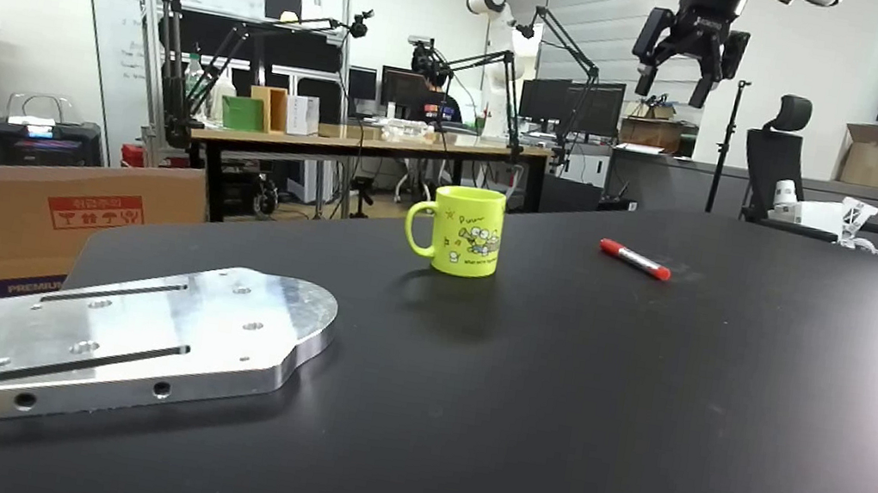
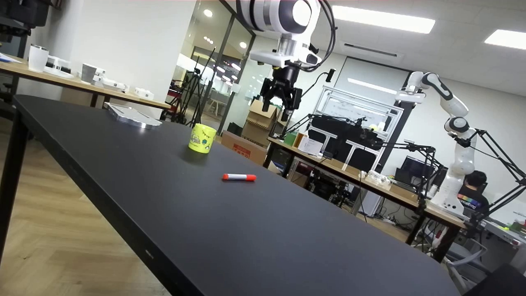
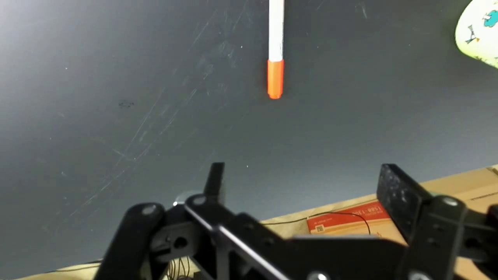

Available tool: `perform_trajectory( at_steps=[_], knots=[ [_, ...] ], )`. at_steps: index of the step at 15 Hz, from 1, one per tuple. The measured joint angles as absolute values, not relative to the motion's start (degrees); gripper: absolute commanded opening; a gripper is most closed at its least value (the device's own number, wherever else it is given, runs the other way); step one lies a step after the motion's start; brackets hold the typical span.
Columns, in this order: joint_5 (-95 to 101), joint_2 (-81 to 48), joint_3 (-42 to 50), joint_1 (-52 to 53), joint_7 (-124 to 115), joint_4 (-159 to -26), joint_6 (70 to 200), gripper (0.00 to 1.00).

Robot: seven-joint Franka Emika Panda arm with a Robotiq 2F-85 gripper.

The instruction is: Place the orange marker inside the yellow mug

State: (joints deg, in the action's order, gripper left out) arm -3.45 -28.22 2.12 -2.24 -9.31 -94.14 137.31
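Observation:
The orange marker (image 1: 634,259) lies flat on the black table, with a white barrel and red-orange ends. It also shows in an exterior view (image 2: 239,177) and at the top of the wrist view (image 3: 276,46), partly cut off by the frame edge. The yellow mug (image 1: 467,233) stands upright on the table with its handle to one side; it also shows in an exterior view (image 2: 202,138). Only part of the mug shows at the upper right of the wrist view (image 3: 480,37). My gripper (image 3: 303,166) is open and empty, high above the table in both exterior views (image 1: 673,88) (image 2: 277,109).
A thick silver metal plate (image 1: 221,310) lies on the table (image 1: 550,437) on the mug's far side from the marker; it also shows in an exterior view (image 2: 133,116). A cardboard box (image 1: 76,227) stands beyond the table edge and shows under my jaws in the wrist view (image 3: 350,217).

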Motion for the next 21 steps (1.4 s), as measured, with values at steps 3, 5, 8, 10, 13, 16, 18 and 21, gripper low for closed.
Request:
perform_trajectory(
  at_steps=[3,5,8,10,13,16,18,21],
  knots=[
    [-4.4,-30.8,2.1,-2.2,-9.3,-93.9,137.2,1.0],
    [-5.1,-32.0,2.1,-2.3,-9.3,-94.3,137.3,1.0],
    [-6.1,-32.7,2.1,-2.4,-9.3,-96.0,138.0,1.0],
    [-6.2,-32.7,2.1,-2.4,-9.3,-98.1,140.4,1.0],
    [-6.2,-32.9,2.0,-2.3,-9.3,-101.3,144.7,1.0],
    [-5.6,-33.7,2.2,-1.7,-9.1,-102.3,145.1,1.0],
    [-5.6,-33.9,2.1,-1.4,-9.1,-102.3,144.4,1.0],
    [-5.6,-33.9,2.1,-1.4,-9.0,-102.3,144.3,1.0]
  ],
)
